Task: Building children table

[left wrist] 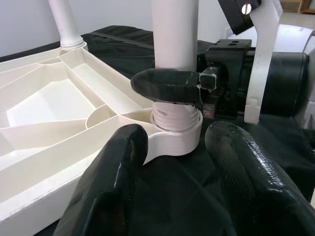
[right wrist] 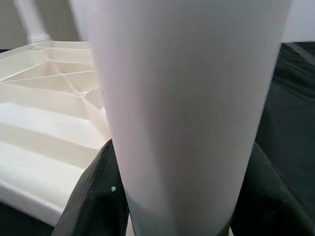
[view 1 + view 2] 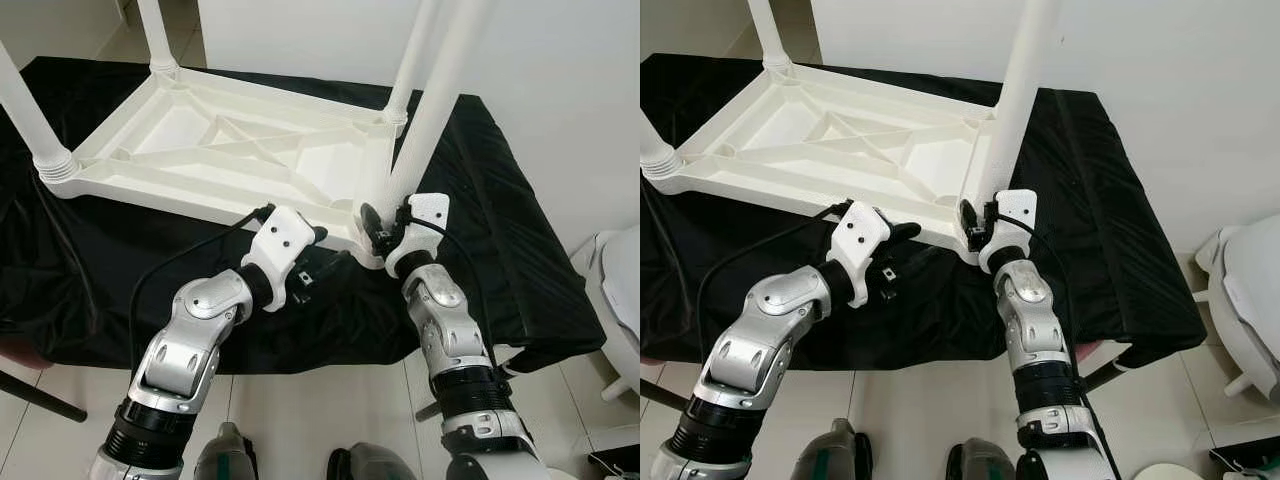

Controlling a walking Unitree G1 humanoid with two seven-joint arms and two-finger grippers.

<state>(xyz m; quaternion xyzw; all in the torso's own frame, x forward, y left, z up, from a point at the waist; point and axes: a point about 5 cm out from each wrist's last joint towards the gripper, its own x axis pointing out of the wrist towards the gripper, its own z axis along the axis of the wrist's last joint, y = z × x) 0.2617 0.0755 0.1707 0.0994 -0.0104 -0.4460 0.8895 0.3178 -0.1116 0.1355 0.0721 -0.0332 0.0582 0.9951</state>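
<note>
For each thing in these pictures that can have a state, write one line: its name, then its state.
Table top: upside down on the black cloth, ribbed underside up.
Near-corner leg: upright in its socket, screw threads showing at the base.
Other three legs: standing in their corner sockets.
Right gripper: shut on the near-corner leg.
Left gripper: open, fingers just short of that socket.
</note>
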